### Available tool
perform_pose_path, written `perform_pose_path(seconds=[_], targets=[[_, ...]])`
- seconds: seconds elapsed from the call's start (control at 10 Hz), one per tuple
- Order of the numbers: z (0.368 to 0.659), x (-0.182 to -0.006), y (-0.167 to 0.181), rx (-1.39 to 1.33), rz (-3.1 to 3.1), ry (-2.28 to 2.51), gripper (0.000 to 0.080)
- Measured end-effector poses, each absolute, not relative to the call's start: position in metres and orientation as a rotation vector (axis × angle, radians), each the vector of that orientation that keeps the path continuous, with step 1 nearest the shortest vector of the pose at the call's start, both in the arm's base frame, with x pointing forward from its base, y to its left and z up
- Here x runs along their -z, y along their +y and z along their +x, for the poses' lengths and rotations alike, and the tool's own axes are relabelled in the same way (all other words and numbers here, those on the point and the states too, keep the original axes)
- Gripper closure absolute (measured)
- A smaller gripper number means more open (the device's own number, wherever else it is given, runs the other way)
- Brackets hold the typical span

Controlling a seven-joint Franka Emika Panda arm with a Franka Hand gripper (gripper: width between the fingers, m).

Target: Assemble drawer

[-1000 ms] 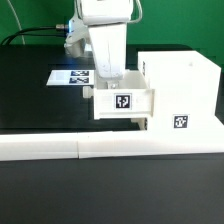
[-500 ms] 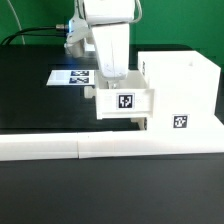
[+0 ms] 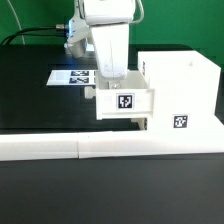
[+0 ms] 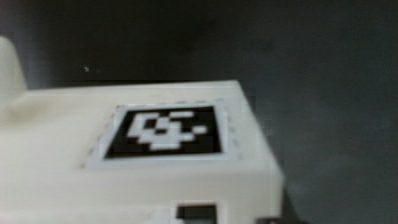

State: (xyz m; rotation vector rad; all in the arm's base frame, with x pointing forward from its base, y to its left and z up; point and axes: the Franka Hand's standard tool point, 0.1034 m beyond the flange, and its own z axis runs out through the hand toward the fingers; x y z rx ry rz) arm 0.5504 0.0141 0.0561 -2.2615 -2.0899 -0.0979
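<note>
The drawer's large white casing [image 3: 182, 92] stands at the exterior view's right, with a tag on its front. A small white tray [image 3: 124, 103] with a tag on its front sits partly inside the casing's open side, raised off the table. My gripper [image 3: 108, 86] reaches down, tilted, into the tray from above. Its fingertips are hidden behind the tray's wall, and it looks shut on that wall. The wrist view shows the tray's tagged face [image 4: 169, 132] very close, with a narrow dark gap at the gripper [image 4: 201, 212]. The second tray is in the casing, below the first.
The marker board [image 3: 70, 77] lies flat on the black table behind the tray, at the exterior view's left. Long low white L-shaped bars [image 3: 90, 148] run across the front of the table. A cable hangs behind the arm.
The tray and my gripper have shifted slightly toward the casing, to the exterior view's right. Nothing else moved.
</note>
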Motion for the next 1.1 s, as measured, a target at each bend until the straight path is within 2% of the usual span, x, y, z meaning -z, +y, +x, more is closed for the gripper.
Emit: perform_pose_path(seconds=[1.1], targets=[[0.5499,-0.0553,0.0086,0.113,-2.251,-2.116,0.0758]])
